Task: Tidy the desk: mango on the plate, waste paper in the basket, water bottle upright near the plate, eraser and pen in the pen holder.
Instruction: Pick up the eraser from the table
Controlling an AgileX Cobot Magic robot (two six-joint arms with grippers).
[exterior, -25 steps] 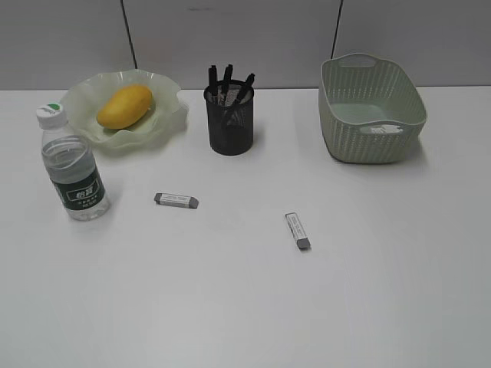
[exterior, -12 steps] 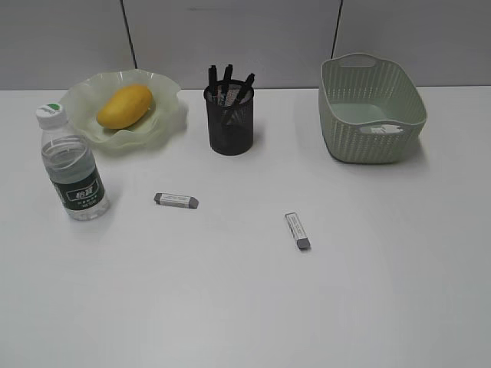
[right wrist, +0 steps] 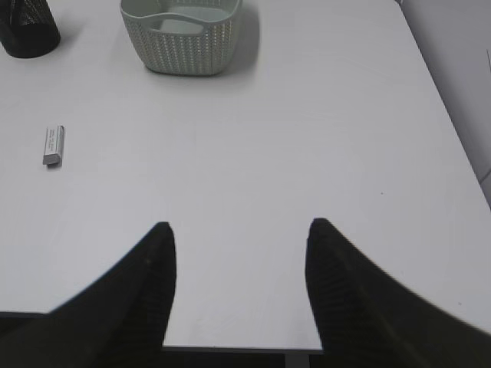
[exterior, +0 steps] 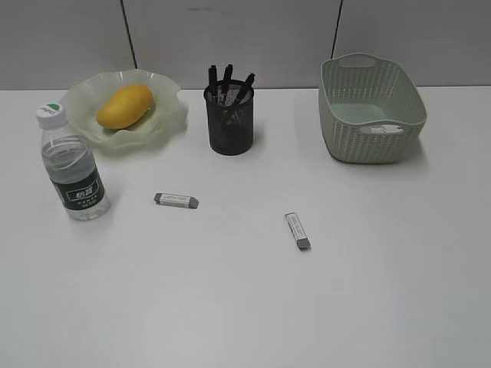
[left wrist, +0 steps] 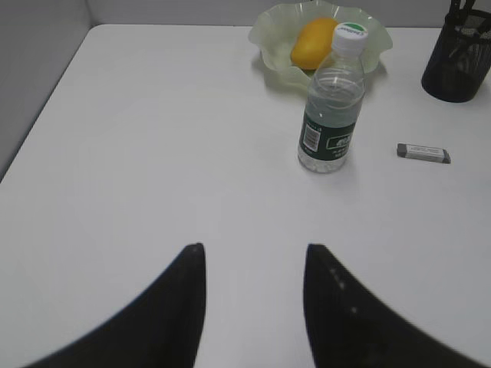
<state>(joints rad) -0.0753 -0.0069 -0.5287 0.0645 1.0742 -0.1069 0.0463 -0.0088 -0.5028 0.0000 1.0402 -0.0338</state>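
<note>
Currently both erasers lie flat on the desk (exterior: 368,307): the left gripper (left wrist: 253,264), open and empty, has the left eraser (left wrist: 423,152) far-right, lengthwise across; the right gripper (right wrist: 238,238), likewise open and empty, has the right eraser (right wrist: 53,144) far-left, pointing away.

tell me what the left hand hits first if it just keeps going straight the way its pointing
Most likely the water bottle. The left hand is open and empty over bare desk, and the upright bottle stands ahead, slightly right of its centre line. Depth is hard to judge, so it might pass just left of it.
</note>
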